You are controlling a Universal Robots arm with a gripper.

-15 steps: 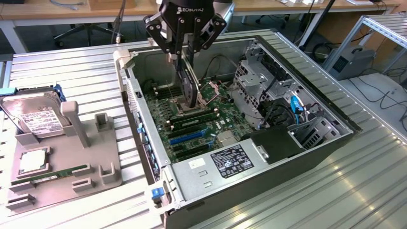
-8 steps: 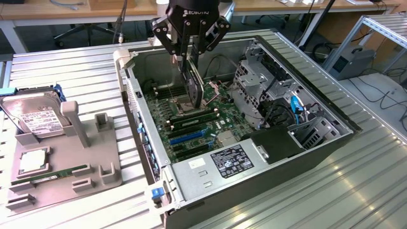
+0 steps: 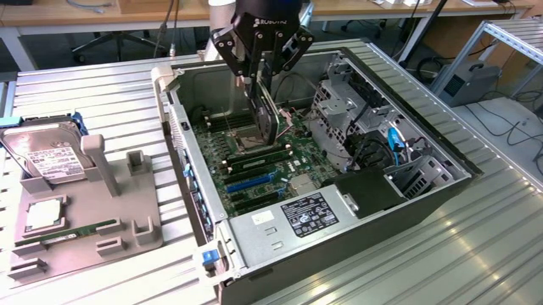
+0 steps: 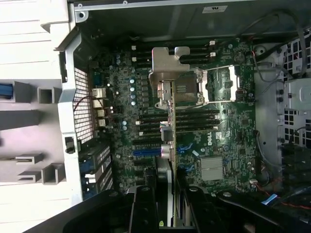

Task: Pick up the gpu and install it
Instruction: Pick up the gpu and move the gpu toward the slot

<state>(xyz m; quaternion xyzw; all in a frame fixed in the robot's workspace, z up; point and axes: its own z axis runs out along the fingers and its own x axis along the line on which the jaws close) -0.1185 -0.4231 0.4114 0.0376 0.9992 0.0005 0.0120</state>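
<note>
The gpu (image 4: 167, 131) has a matt metal bracket (image 4: 167, 63); the table (image 3: 475, 254) is ribbed metal.

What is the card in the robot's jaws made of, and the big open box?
The card looks like dark circuit board with a greenish edge, plus a dull silver metal bracket of bent sheet. The box is probably matte grey sheet metal, judging by its folded edges and punched holes.
</note>
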